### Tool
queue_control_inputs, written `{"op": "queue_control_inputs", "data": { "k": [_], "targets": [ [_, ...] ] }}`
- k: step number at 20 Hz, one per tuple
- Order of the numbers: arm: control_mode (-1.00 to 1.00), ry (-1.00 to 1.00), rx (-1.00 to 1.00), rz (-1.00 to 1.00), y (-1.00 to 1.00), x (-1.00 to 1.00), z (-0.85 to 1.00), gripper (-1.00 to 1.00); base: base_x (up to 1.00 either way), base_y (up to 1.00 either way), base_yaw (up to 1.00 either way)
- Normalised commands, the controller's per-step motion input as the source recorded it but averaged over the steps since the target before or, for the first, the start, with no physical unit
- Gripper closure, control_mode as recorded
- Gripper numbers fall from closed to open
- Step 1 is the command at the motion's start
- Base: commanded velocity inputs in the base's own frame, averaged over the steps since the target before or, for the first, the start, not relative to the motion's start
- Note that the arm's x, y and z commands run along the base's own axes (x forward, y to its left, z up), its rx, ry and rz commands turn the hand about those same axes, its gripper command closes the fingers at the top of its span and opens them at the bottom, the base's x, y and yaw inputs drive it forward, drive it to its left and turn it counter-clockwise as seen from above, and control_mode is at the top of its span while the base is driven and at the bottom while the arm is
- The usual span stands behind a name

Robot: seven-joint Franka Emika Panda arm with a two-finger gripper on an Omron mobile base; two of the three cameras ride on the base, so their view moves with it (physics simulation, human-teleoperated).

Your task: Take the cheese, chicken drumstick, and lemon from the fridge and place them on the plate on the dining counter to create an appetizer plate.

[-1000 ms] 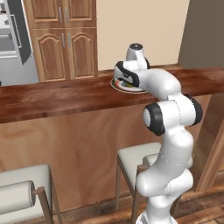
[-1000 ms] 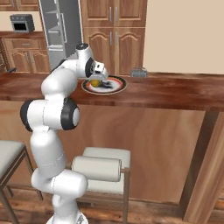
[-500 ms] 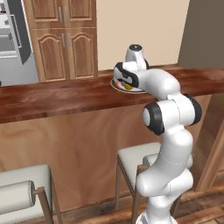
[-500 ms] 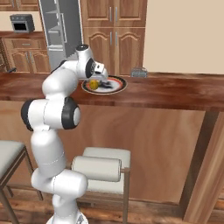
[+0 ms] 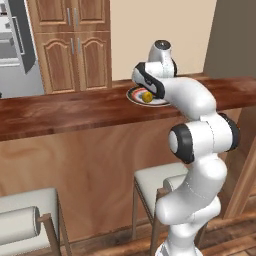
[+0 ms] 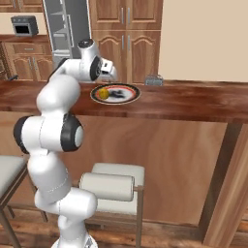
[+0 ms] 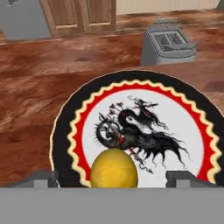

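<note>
Fingers (image 7: 43,178) stand wide apart, one tip on each side of the lemon (image 7: 114,169) with clear space between tip and fruit; nothing is held.

Dining counter (image 6: 193,99): long glossy reddish-brown slab. Plate (image 7: 144,94) sits on it, well back from the near edge, with a small grey box (image 7: 168,43) just beyond its far side. Gripper (image 7: 113,178) hangs directly above the plate's near part.

Judgement: the step in hand is the release of the lemon. To do it well, lift straight up, jaws kept wide, so that neither tip nudges the round fruit into a roll.

Lemon: small, yellow, egg-shaped, resting on the plate's near side at the inner rim. No cheese or drumstick visible on the plate; judged still to fetch.
</note>
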Motion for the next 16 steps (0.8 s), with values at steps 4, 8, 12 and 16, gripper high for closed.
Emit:
{"op": "queue_control_inputs", "data": {
  "k": [4,8,12,16],
  "targets": [
    [-1.0,-0.2,0.06,-0.01,-0.14,-1.0,0.88,-1.0,0.0,0.0,0.0],
    [-1.0,-0.12,0.03,-0.02,-0.19,-1.0,0.8,-1.0,0.0,0.0,0.0],
    [-1.0,-0.01,0.0,-0.06,-0.11,-1.0,0.4,-1.0,0.0,0.0,0.0],
    [-1.0,0.0,0.0,-0.06,-0.02,-1.0,0.09,-1.0,0.0,0.0,0.0]
  ]
}}
